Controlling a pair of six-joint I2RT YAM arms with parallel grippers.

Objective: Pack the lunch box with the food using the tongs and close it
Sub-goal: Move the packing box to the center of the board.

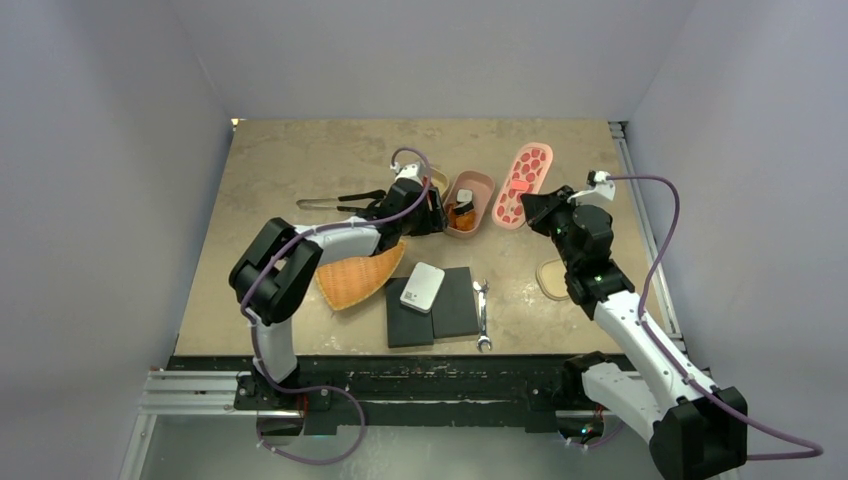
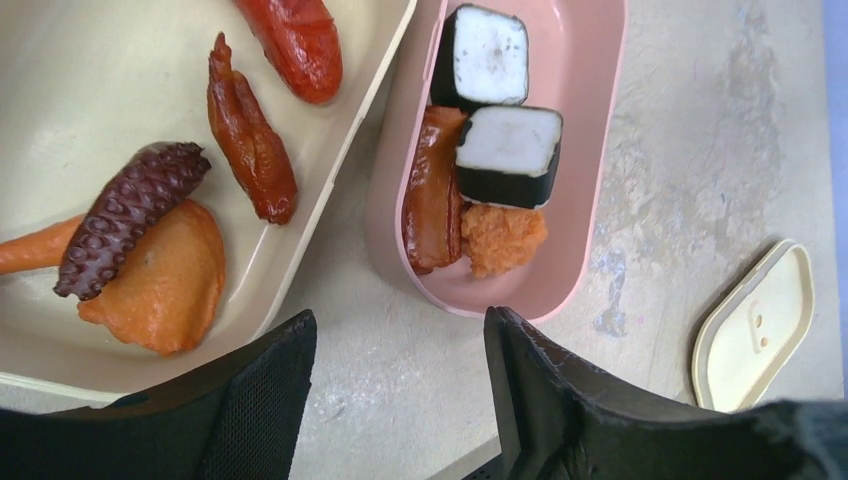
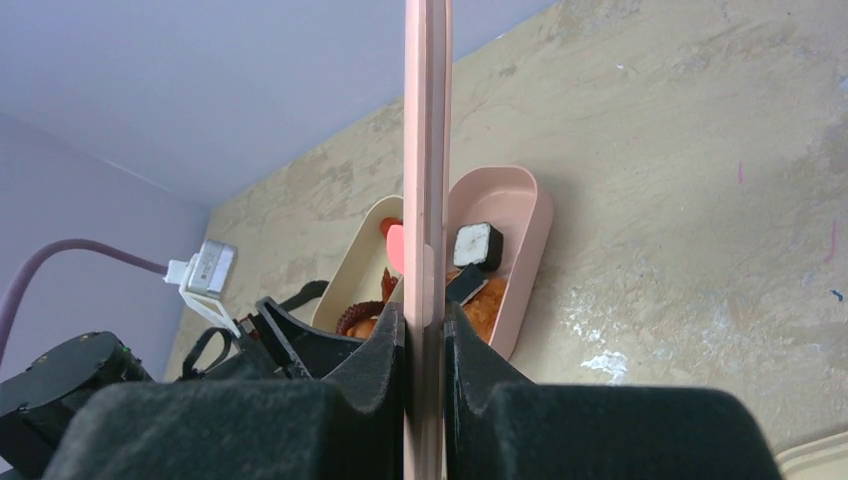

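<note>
Pink lunch box [image 2: 592,150], black-and-white food [image 2: 508,150], pink lid [image 1: 530,165] with red spots.

Open pink lunch box [image 2: 590,150] holds two black-and-white rolls [image 2: 508,155], a brown strip [image 2: 432,190] and an orange piece [image 2: 503,238]. Its red-spotted lid [image 1: 525,183] is off, to its right. More food [image 2: 150,270] lies in a beige tray [image 2: 60,60]; dark tongs [image 1: 335,204] lie farther left.

Between the spread fingers of my left gripper [image 2: 398,335] lies bare table [image 2: 350,290]; beige tray [image 2: 100,80] crowds left, open pink lunch box [image 2: 592,170] right, lid [image 1: 527,170] held aside.
</note>
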